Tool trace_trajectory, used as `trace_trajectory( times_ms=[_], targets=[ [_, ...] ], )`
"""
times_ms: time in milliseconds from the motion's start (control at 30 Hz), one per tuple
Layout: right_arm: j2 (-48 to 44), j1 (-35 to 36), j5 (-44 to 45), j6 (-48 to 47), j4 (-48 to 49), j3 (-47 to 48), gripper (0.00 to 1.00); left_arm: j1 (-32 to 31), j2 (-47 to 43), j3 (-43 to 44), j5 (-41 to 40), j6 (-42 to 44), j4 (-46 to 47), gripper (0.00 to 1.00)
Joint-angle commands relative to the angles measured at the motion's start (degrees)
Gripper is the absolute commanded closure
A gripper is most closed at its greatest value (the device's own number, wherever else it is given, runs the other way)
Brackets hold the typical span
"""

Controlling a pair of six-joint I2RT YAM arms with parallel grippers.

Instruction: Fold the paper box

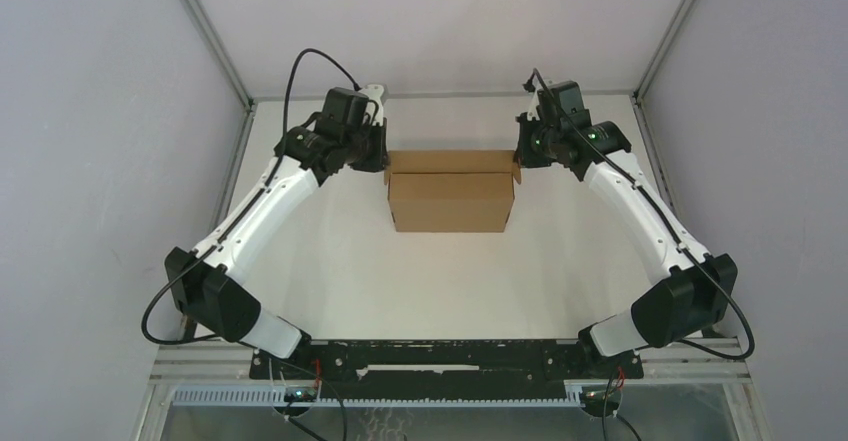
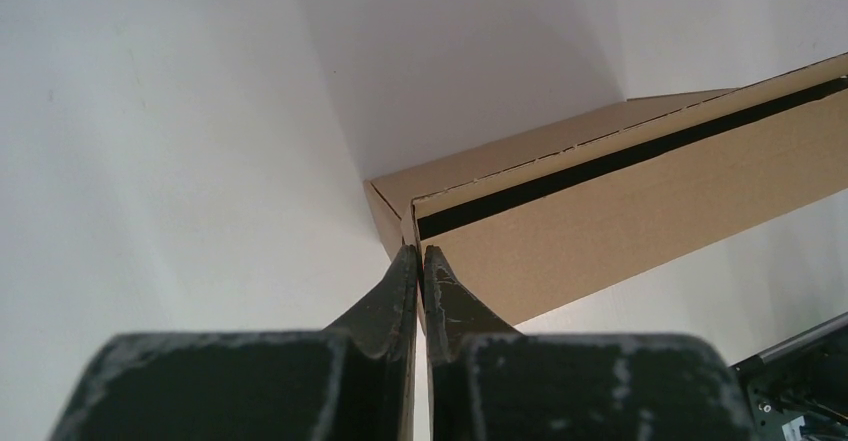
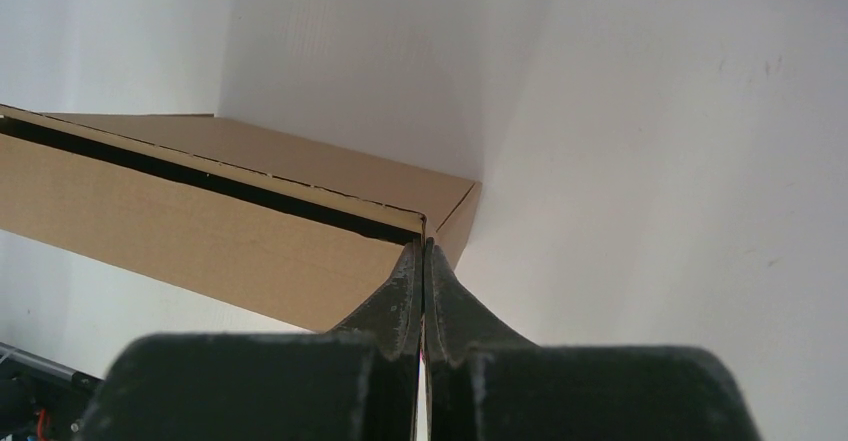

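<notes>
The paper box [image 1: 450, 201] is between both grippers' fingertips. Left fingers [image 2: 398, 296] and right fingers [image 3: 405, 291], pressed together at its end corners, perhaps nip cardboard; both ends should move evenly.

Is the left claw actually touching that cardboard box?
Touching. In the left wrist view, the left gripper has its nearly shut fingertips pinched on the corner edge of the paper box, with no gap showing.
</notes>
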Motion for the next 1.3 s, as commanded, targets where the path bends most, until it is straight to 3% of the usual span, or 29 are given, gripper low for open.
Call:
trace_trajectory(
  times_ms=[0,500,1267],
  targets=[
    [0.5,0.7,-4.8,4.0,1.4,2.8,1.00,-2.2,0.4,3.8,3.3,-2.4,2.9,0.94],
    [1.7,1.4,-1.5,8.1,1.9,3.0,1.00,-2.7,2.0,4.4,2.5,-3.2,3.5,0.95],
    [1.3,4.8,10.2,12.4,6.1,-1.4,1.00,-3.0,3.0,4.4,1.4,-4.1,6.1,0.96]
  ],
)
